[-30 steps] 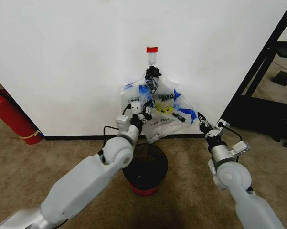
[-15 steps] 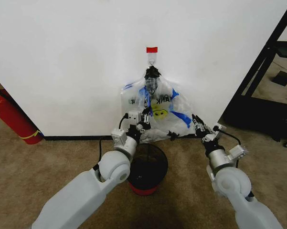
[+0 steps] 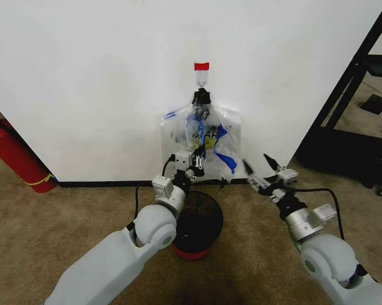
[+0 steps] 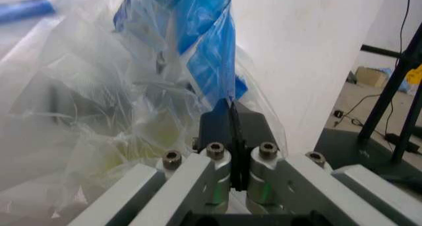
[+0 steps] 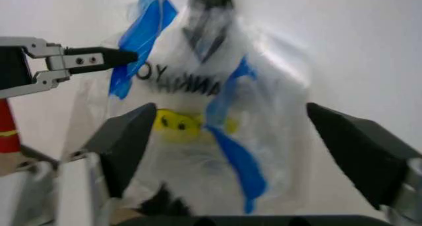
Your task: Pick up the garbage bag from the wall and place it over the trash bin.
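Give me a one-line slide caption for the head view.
Left claw shut on the see-through smiley-print plastic bag hanging from the white wall; right claw open beside it.

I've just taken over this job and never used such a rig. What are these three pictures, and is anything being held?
The wide picture comes from the robot's head. It faces a white wall where the garbage bag hangs from a hook under a red tape patch. Below stands the trash bin. The other two pictures come from cameras on the wrists. The left gripper has its jaws shut on the garbage bag's plastic. The right gripper is open beside the bag, holding nothing.
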Motion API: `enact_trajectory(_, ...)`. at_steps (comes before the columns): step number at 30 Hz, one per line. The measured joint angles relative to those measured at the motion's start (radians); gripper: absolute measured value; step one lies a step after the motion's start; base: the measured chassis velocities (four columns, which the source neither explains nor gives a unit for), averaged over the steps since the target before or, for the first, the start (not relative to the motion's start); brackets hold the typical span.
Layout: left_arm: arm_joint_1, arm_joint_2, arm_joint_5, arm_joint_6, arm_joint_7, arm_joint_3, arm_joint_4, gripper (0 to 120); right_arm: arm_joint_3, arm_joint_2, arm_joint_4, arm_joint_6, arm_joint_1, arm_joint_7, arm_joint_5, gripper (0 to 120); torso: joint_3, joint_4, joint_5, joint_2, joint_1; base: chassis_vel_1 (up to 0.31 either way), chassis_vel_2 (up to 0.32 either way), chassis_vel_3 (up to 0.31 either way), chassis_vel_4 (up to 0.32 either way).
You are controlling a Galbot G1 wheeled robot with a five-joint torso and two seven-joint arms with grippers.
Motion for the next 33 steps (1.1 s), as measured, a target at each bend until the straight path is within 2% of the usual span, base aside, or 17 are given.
enact_trajectory(2,-0.012,-0.004,0.0,0.001,0.0,0.014,0.006,0,-0.046,-0.01,-0.031,-0.024,0.057,0.021,0.062,97,0.0,0.0,-0.0001,0.0,0.0,0.0,0.0,0.0,0.0)
enact_trajectory(3,-0.017,-0.004,0.0,0.001,0.0,0.02,0.007,0,-0.066,-0.011,-0.051,-0.031,0.089,0.031,0.088,98,0.0,-0.0006,-0.0001,0.0,0.0,0.0,0.0,0.0,0.0)
enact_trajectory(6,-0.018,-0.003,0.0,0.002,0.0,0.025,0.007,0,-0.104,-0.009,-0.099,-0.043,0.159,0.05,0.134,100,0.0,-0.0003,0.0001,0.0,0.0,0.0,0.0,0.0,0.0)
enact_trajectory(16,-0.006,-0.001,0.005,0.001,0.003,0.025,0.008,0,-0.206,-0.015,-0.173,-0.083,0.283,0.055,0.195,100,0.0,-0.0004,-0.0002,0.0,0.0,0.0,0.0,0.0,0.0)
enact_trajectory(23,-0.003,-0.001,0.005,0.001,0.003,0.023,0.002,0,-0.325,-0.009,-0.268,-0.135,0.438,0.086,0.245,98,0.0,-0.0003,-0.0001,0.0,0.0,0.0,0.0,0.0,0.0)
enact_trajectory(32,-0.004,-0.005,0.005,0.002,0.004,0.027,0.001,0,-0.38,-0.013,-0.304,-0.169,0.498,0.098,0.256,95,0.0,-0.0004,0.0,0.0,0.0,0.0,0.0,0.0,0.0)
enact_trajectory(33,-0.004,-0.006,0.005,0.002,0.004,0.027,0.001,0,-0.383,-0.013,-0.306,-0.173,0.503,0.099,0.256,91,0.0,-0.0004,0.0,0.0,0.0,0.0,0.0,0.0,0.0)
